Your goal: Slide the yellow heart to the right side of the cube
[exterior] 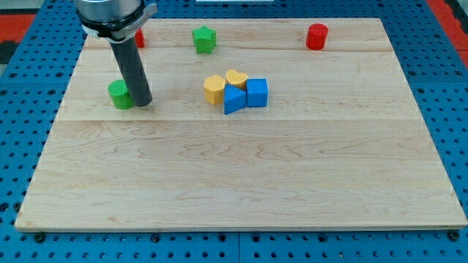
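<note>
I'm looking down at the table (pixel 241 183), a pale wooden board on a blue pegged base (pixel 453 88), and my rod (pixel 131 69) is standing on the view's left side. My tip (pixel 142 103) is sitting on the wood just beside the green cylinder (pixel 120 94), on its right, so close I can't tell whether they are touching. There are no fingers on this rig, just the bare rod, so nothing is being grasped.

The yellow heart (pixel 236 78) is lying near the middle of the table, well apart from my tip, off to the view's right of it. It's packed into a tight cluster: the yellow hexagon (pixel 213 89) is pressing against its left, the blue triangle (pixel 233 99) is sitting right below it, and the blue cube (pixel 257 93) is touching it on the lower right. So the heart is sitting at the cube's upper left, not on its right side.

Along the view's top edge, the green star (pixel 204 39) is resting left of centre, the red cylinder (pixel 316 36) is standing far to the right, and a red block (pixel 139 38) is peeking out from behind my rod, its shape mostly hidden
</note>
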`<state>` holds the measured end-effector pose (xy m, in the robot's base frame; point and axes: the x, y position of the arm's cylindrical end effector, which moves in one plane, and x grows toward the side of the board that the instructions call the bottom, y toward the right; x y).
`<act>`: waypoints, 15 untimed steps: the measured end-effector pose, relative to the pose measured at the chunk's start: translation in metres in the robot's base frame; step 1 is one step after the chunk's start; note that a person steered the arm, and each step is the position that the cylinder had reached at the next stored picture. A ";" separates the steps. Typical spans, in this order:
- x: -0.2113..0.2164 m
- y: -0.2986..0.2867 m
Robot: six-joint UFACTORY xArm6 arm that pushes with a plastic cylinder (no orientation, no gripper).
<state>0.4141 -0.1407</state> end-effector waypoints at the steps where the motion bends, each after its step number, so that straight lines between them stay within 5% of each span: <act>1: 0.013 0.028; 4: 0.013 0.029; 6: -0.035 0.074; 8: -0.038 0.172; 11: -0.040 0.163; 12: -0.069 0.204; 14: -0.075 0.154; 15: -0.098 0.195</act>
<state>0.3160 0.0547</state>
